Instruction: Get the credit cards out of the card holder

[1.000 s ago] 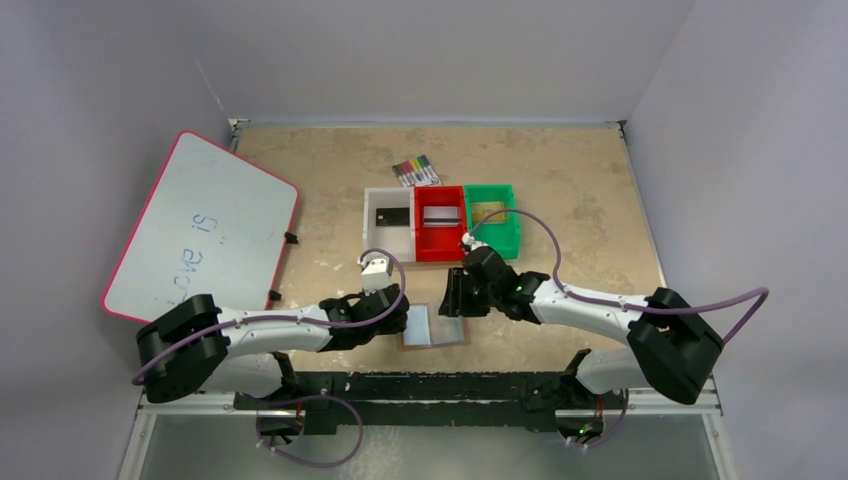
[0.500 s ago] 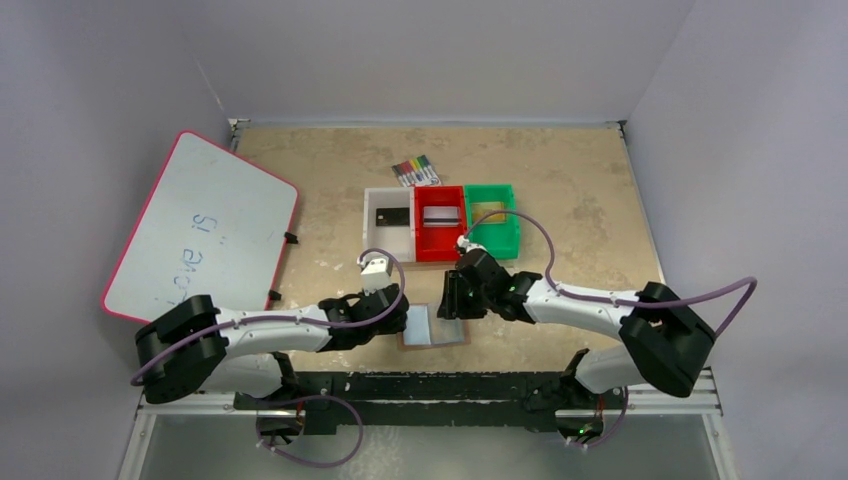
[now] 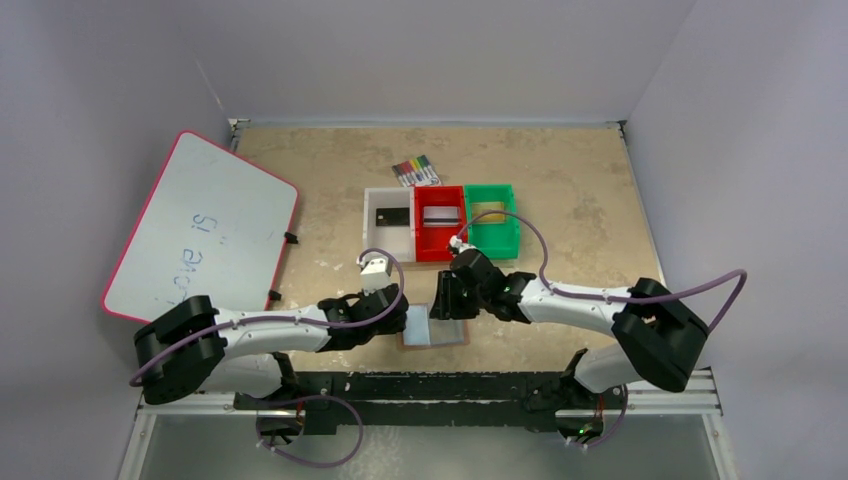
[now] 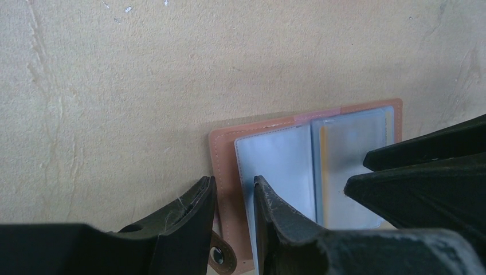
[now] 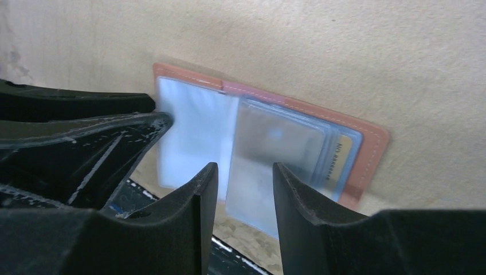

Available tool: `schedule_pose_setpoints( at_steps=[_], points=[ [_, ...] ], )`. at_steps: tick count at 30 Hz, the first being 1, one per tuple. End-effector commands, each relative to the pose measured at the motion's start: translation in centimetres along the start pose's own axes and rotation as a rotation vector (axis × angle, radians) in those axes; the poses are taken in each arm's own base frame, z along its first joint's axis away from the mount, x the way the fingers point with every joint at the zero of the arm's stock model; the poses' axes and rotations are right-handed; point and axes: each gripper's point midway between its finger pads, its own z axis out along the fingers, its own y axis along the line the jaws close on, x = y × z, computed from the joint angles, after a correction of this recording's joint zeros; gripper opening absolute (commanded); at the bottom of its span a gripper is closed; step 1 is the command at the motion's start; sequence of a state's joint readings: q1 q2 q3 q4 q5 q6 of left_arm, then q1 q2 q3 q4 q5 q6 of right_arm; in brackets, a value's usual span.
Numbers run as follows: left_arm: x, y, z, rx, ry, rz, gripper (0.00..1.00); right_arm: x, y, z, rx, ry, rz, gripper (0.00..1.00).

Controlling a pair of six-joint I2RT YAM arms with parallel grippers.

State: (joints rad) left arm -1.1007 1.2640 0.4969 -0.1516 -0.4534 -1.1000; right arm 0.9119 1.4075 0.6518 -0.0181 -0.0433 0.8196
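Open card holder [image 3: 434,327] flat on the table [image 3: 570,190] near the front edge, left gripper [image 4: 232,184] fingers a little apart over its left edge, right gripper [image 5: 245,169] fingers apart just above its right pocket, gold credit card [image 5: 343,153] inside

A red-rimmed whiteboard [image 3: 200,225] with blue writing lies at the left of the tan table [image 3: 580,190]. Near the middle, 3 open containers stand touching in a row: a white bin [image 3: 388,242] on the left, a red bin [image 3: 437,246] between, a green bin [image 3: 500,232] on the right. Just beyond them, on the far side, lies a pack of coloured markers [image 3: 416,170].
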Motion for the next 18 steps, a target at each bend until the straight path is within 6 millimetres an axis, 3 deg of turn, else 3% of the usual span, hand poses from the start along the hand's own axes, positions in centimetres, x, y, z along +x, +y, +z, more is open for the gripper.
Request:
schedule_pose_setpoints(
  at_steps=[1, 8, 12, 18],
  points=[
    [-0.9, -1.2, -0.4, 0.036, -0.024, -0.032, 0.30, -0.8, 3.0, -0.4, -0.126, -0.024, 0.011, 0.42],
    [-0.8, -1.2, -0.4, 0.038, -0.023, -0.033, 0.30, -0.6, 3.8, -0.1, -0.168, -0.009, 0.012, 0.43],
    [-0.9, -1.0, -0.5, 0.037, -0.025, -0.034, 0.30, -1.2, 1.6, -0.8, -0.039, -0.042, 0.007, 0.44],
    [-1.0, -1.1, -0.6, 0.043, -0.030, -0.039, 0.30, -1.6, 0.0, -2.5, 0.048, -0.071, 0.007, 0.46]
  ],
)
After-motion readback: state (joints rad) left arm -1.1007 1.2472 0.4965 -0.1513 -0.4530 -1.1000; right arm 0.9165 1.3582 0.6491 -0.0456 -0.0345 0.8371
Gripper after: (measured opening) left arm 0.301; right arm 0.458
